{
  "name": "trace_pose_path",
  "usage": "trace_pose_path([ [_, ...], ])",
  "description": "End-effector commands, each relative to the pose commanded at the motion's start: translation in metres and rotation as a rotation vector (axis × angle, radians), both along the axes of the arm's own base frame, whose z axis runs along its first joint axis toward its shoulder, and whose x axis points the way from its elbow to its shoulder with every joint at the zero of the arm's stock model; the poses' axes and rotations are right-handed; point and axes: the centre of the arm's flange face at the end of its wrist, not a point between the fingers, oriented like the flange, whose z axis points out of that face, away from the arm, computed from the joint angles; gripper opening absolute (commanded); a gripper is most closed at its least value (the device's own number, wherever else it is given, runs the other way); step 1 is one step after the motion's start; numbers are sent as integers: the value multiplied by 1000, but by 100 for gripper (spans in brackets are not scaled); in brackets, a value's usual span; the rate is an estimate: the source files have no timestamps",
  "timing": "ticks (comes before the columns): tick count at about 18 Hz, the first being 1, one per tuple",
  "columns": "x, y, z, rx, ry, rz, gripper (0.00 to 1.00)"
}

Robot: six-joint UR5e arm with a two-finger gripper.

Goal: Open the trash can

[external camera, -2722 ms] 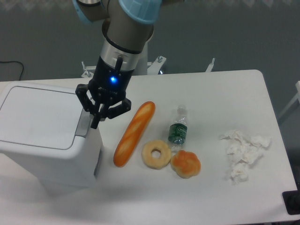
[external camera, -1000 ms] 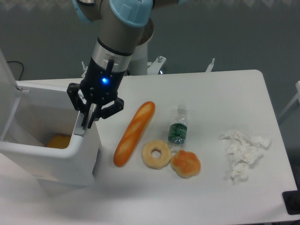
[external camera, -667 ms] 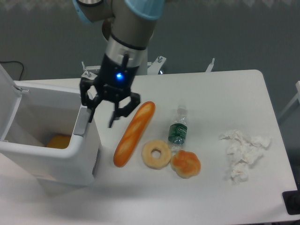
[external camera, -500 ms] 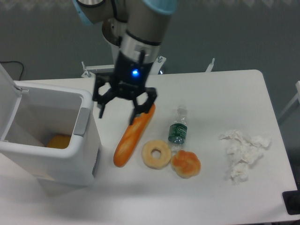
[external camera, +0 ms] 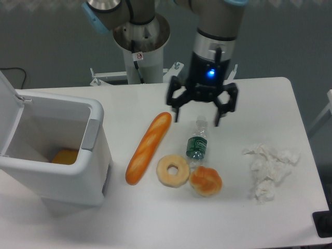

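Above the middle of the desk, the tool hangs with its two fingers spread wide apart and nothing between them, a blue light glowing on its wrist. Just below it, at about 6 o'clock, a small water bottle with a green label lies on the desk, its cap pointing up toward the gap between the fingers. At 8 o'clock from the tool lies a baguette, slanted, and beside the bottle's lower end sit a ring doughnut and a round bun, the two touching or nearly so. Crumpled white tissue lies well apart at 4 o'clock, near the desk's edge. Far off at 8 o'clock, at the desk's near-left corner, the trash can stands open, its lid swung upright at the far side, its grey push-tab on the rim facing the baguette, and something orange at the bottom inside.
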Motion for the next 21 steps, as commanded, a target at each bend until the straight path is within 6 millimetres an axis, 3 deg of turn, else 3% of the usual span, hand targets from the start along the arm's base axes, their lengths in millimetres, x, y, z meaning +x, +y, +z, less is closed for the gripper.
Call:
trace_pose_path([
  [2, -29, -14, -30, -37, -20, -69, 100],
  [4, -50, -29, -46, -98, -3, -166, 100],
  [8, -89, -60, -70, -185, 13, -298, 100],
  [13, -143, -81, -96, -221, 25, -491, 100],
  [16, -155, -89, -111, -311, 14, -560, 100],
  [21, -161, -87, -122, -315, 15, -562, 100],
])
